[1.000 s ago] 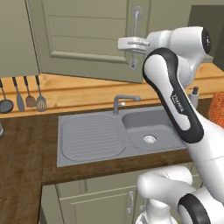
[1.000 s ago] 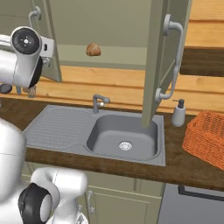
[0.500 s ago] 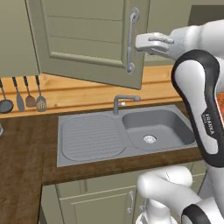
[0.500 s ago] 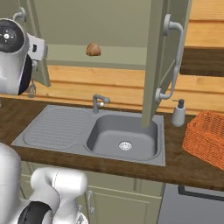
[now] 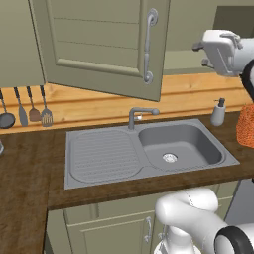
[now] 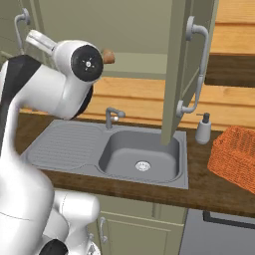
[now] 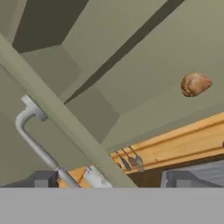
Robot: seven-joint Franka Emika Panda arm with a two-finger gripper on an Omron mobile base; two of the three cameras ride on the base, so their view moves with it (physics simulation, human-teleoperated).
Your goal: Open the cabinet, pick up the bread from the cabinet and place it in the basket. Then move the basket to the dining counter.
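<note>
Now the bread (image 7: 195, 84) is sitting on the open cabinet (image 5: 106, 44) shelf, looking light, soft and crushable, so the spread, empty end effector (image 7: 105, 180) is best pinching its rounded sides gently

Bread (image 7: 195, 84) on cabinet (image 7: 144, 61) shelf; basket (image 6: 234, 157) on sink counter (image 6: 214, 187)

Robot arm (image 6: 45, 94): glossy white rounded link shells are joined by black joints; a dark circular cap is set in one joint.
</note>
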